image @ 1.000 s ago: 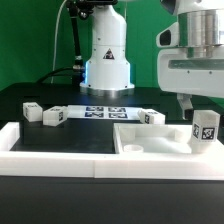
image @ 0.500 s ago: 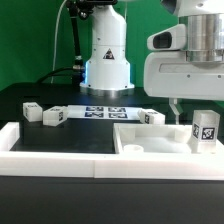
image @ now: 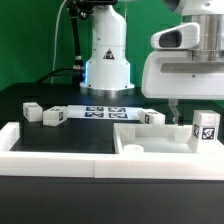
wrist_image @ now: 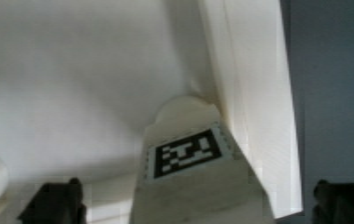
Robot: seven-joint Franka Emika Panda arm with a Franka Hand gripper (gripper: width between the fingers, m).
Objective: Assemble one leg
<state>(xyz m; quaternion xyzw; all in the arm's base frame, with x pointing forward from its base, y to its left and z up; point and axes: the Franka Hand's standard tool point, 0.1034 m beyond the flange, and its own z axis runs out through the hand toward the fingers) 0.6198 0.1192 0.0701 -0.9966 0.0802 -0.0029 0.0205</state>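
On the exterior view's left, two small white blocks (image: 42, 113) with tags sit on the black bench (image: 60, 138), and the marker board (image: 104, 111) lies flat further back, in front of the arm's white base (image: 107, 60). Further right, the arm's bulky white wrist housing (image: 185, 70) hangs over the big flat white plate (image: 150, 140), with the claw (image: 177, 113) pointing straight down just above it. In the exterior view only one thin finger (image: 175, 112) peeks out under the housing; the wrist view shows both dark fingertips (wrist_image: 55, 200) spread wide apart with nothing pinched between them. The leg (image: 205, 128) stands upright at the exterior view's far right, resting on the plate close beside the claw. It's a small white post, taller than wide, with a square black-and-white tag on its front face. From the wrist camera the leg (wrist_image: 195, 160) sits between the two fingertips, touching neither.
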